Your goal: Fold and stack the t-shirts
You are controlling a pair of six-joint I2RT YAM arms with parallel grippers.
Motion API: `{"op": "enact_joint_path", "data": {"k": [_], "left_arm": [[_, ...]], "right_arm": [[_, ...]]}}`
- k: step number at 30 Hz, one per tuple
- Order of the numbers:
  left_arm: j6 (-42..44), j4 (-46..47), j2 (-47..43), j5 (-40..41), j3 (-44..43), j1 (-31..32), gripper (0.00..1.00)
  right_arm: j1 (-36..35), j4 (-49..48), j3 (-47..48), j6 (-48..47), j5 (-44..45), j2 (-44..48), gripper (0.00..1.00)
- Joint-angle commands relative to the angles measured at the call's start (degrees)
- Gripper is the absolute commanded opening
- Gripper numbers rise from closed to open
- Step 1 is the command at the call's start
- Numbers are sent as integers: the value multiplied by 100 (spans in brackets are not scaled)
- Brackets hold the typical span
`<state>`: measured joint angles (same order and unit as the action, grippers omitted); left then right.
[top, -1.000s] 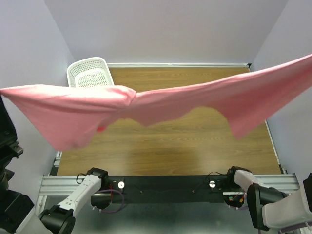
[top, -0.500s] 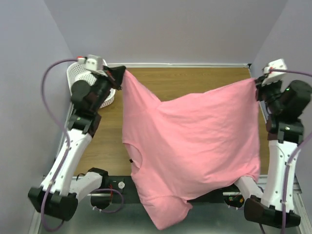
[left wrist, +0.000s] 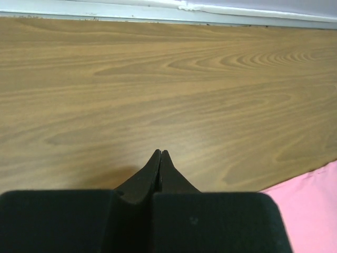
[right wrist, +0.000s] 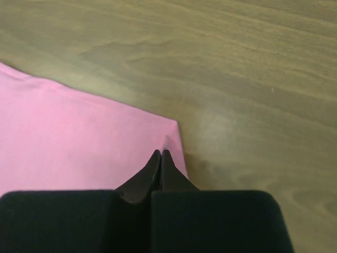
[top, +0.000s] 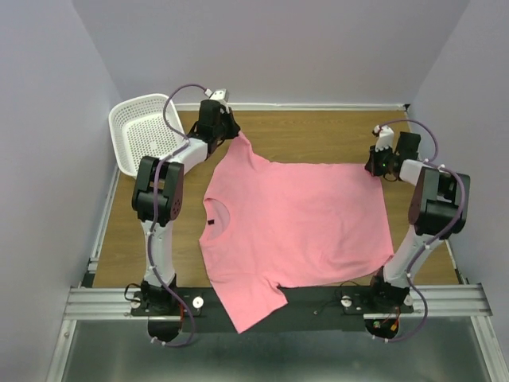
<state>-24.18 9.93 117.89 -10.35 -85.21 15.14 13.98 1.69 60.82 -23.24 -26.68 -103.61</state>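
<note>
Far left, we see a white basket (top: 143, 131) sitting at the table's (top: 318, 127) back-left corner, tilted a bit, partly over the table's left edge. Nothing visible inside it.

Next over is the left gripper (top: 232, 132), reached out toward the back of the table, just right of the basket, at the tip of the shirt's far sleeve (top: 241, 151). From the left wrist view its fingers (left wrist: 150, 171) are pressed together, tips meeting over bare wood. Pink cloth shows only in that view's lower right corner. The fingers hold the sleeve's tip.

In the middle, the pink t-shirt (top: 302, 215) lies spread flat on the table, turned sideways. Its collar (top: 213, 213) points left and its hem runs down the right side. The near sleeve (top: 250, 306) hangs off the table's front edge, over the black rail (top: 318, 298) between the arm bases. The cloth is mostly smooth, unfolded, a single layer as far as we can tell.

On the right, the right gripper (top: 375, 165) sits low at the shirt's back-right hem corner. In the right wrist view its fingers (right wrist: 147, 174) are together, tips right over that pink corner, with wood just beyond. We cannot tell whether they pinch cloth or just rest above it.
</note>
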Motion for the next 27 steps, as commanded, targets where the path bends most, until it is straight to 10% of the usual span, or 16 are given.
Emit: {"op": "enact_joint_path", "data": {"k": [1, 16, 20, 27], "left_arm": [[-139, -394, 514, 200, -908, 24, 0], [-341, -1432, 2097, 288, -3774, -142, 0], [-359, -1863, 2362, 533, -4617, -178, 46], [818, -750, -86, 1229, -2615, -151, 65]], "right_arm": [[-9, -626, 808, 250, -13, -781, 1], [-9, -829, 2039, 1094, 866, -1512, 1], [-9, -811, 2259, 1428, 1076, -1557, 45], [96, -706, 1250, 1051, 561, -47, 98]]}}
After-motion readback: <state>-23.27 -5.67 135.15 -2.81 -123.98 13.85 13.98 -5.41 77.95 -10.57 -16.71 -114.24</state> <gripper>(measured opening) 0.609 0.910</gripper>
